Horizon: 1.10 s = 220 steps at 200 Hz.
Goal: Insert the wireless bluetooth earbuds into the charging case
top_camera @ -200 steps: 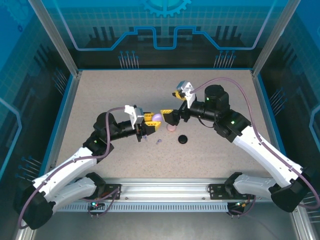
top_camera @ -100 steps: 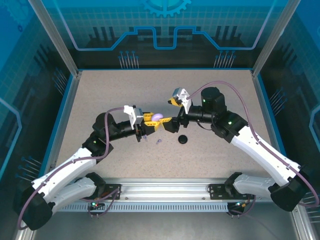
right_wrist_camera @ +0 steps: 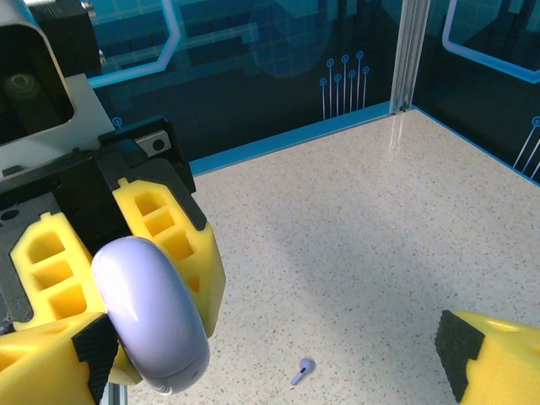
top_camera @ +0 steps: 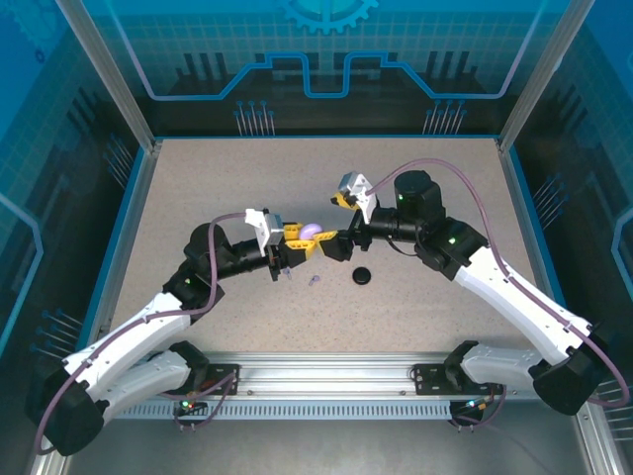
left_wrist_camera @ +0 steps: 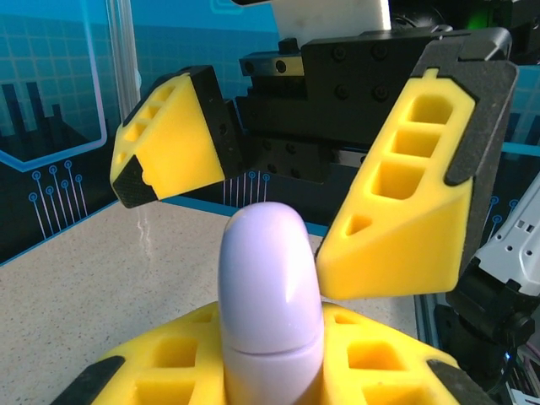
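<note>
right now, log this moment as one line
left tool: shut on lilac case | right tool: open, facing case | lilac earbud: loose on table | black disc: on table

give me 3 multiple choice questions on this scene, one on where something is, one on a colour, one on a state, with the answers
1. Where is the loose lilac earbud?
A. lying on the table
B. hanging from a cable
C. on the metal rail

2. What colour is the charging case held in the left claw?
A. black
B. lilac
C. pale pink

3. How does the right claw stand?
A. shut on the case
B. shut and empty
C. open, jaws wide

Answers:
1 A, the right wrist view shows it flat on the speckled surface.
2 B, the left wrist view shows its smooth lilac shell.
3 C, its yellow fingers stand far apart in both wrist views.
</note>
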Each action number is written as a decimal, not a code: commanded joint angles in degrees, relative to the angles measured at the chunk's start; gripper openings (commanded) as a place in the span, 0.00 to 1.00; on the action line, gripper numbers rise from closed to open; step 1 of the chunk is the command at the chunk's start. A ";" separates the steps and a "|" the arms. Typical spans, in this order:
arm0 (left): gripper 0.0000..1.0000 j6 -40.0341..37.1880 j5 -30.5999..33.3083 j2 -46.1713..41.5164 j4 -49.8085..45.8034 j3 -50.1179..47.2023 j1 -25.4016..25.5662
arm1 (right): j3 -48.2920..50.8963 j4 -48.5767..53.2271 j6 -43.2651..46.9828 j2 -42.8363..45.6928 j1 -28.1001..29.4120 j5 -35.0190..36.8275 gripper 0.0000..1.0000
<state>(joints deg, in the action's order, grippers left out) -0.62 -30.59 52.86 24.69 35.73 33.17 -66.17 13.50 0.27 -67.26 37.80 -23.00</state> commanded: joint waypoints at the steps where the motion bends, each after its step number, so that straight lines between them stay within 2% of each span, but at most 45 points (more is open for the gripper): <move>1: 0.05 -1.99 -2.48 -0.96 1.49 -0.39 0.75 | -2.93 -0.93 -0.02 -1.01 -1.38 3.42 1.00; 133: 0.05 -2.35 -1.72 -1.05 0.97 -0.20 1.01 | -6.73 -1.04 0.19 -3.59 -2.64 0.05 1.00; 190: 0.05 -2.86 -0.62 -1.01 0.63 -0.47 0.95 | -1.70 -1.79 1.14 2.61 -3.73 -8.29 1.00; 220: 0.05 -4.15 -0.83 -1.01 1.23 -0.98 1.00 | 0.35 -1.89 -0.80 6.71 -5.27 -8.00 1.00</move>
<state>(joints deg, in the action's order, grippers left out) -2.20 -30.41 52.80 24.47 35.73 33.63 -67.05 13.06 0.58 -63.86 34.00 -28.80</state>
